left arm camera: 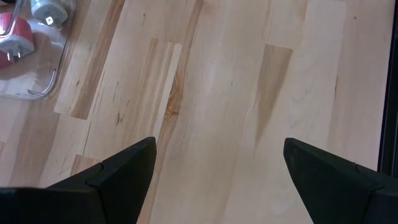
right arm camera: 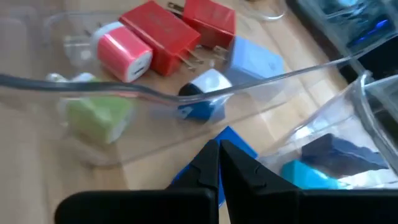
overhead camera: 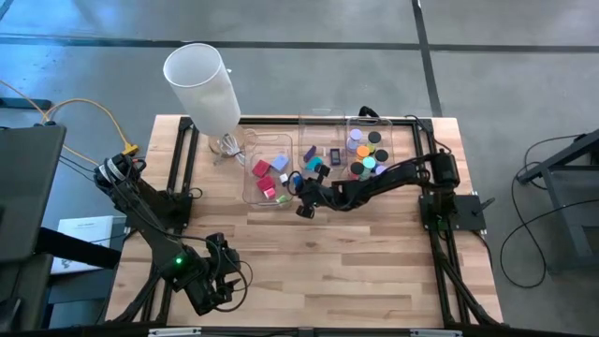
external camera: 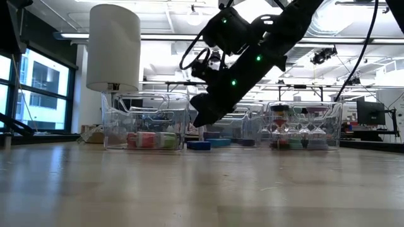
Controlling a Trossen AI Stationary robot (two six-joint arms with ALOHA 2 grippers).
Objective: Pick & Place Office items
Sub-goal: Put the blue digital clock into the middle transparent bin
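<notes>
Three clear bins stand side by side at the table's far middle. The left bin [overhead camera: 267, 173] holds red [right arm camera: 158, 34], pink [right arm camera: 124, 53] and lavender [right arm camera: 255, 62] blocks. The middle bin [overhead camera: 323, 140] holds dark blue and teal flat pieces [right arm camera: 311, 174], and the right bin [overhead camera: 388, 150] holds small hourglasses [overhead camera: 365, 154]. A blue flat piece [external camera: 197, 145] lies on the table in front of the bins. My right gripper [right arm camera: 219, 144] hangs shut just above it, slanting down, and the low view shows a gap between them. My left gripper [left arm camera: 214, 162] stands open over bare wood at the near left.
A tall white cylinder [overhead camera: 201, 84] stands at the far left, behind the bins. Black rails [overhead camera: 182, 164] frame the table's left and right sides. Bare wood [overhead camera: 346, 262] fills the near half of the table. The left bin's right wall rises just ahead of my right gripper.
</notes>
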